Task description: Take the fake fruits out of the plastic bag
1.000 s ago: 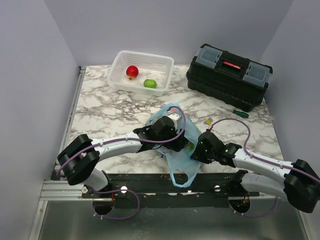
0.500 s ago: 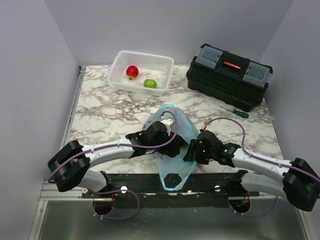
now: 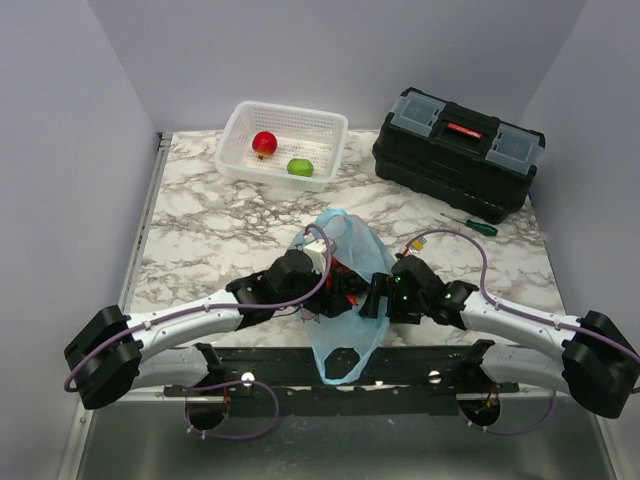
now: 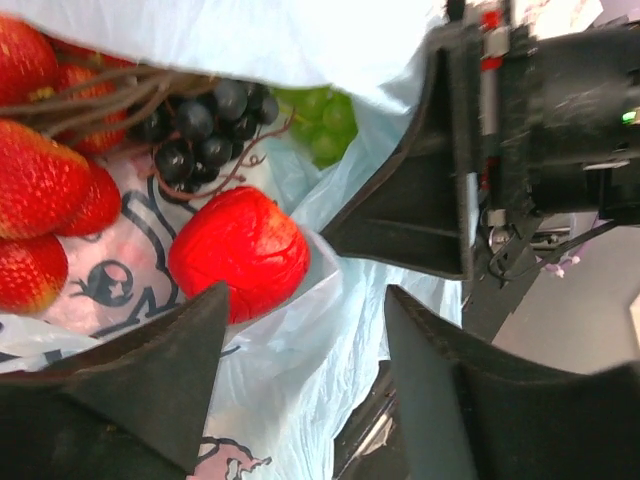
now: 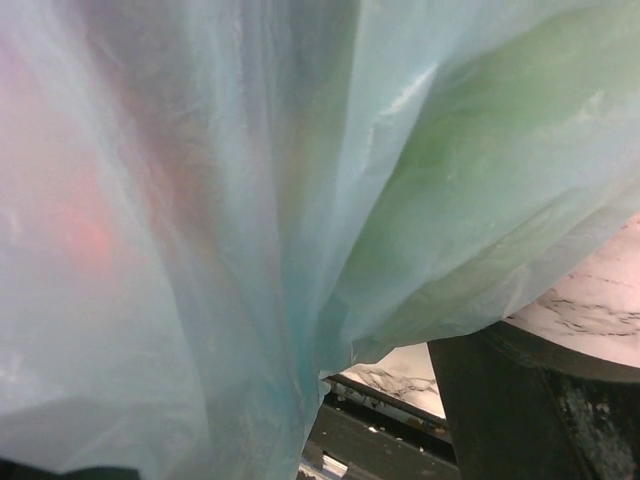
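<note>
The left hand (image 4: 305, 320), fingers spread wide and empty, sits at the mouth of the plastic bag (image 4: 290, 420) by the desk's (image 3: 200, 220) near edge, with the red fruit (image 4: 238, 250) just ahead. It should close on fruit alone, not film. The right hand (image 3: 378, 297) lies against the bag's side; I cannot tell its grip.

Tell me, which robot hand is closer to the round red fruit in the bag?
Left. The left gripper is open right beside the round red fruit. The right gripper sits farther off, outside the plastic bag.

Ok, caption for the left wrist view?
Left gripper open at the plastic bag, with red fruit, strawberries and grapes inside.
</note>
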Tool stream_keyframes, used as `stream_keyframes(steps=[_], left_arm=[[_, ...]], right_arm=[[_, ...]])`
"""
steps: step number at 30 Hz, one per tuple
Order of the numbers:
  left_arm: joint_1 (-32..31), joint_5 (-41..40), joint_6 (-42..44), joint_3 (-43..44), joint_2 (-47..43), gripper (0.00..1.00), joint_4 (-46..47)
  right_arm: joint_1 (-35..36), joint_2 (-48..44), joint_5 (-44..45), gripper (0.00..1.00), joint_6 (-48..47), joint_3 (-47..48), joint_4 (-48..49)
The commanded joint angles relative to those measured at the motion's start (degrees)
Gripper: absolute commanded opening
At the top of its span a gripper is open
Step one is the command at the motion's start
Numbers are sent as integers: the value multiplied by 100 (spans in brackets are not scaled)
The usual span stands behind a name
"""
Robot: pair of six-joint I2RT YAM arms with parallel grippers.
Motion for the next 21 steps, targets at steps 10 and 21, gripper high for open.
stream_keyframes(steps=[10,21], left_arm=[[-13,499,-618,-950,510,34,503],[-6,118,-86,2,1732,29,291]], right_arm=[[39,-215,-628,100,-347,151,388],[39,69,-70,98,34,-295,840]])
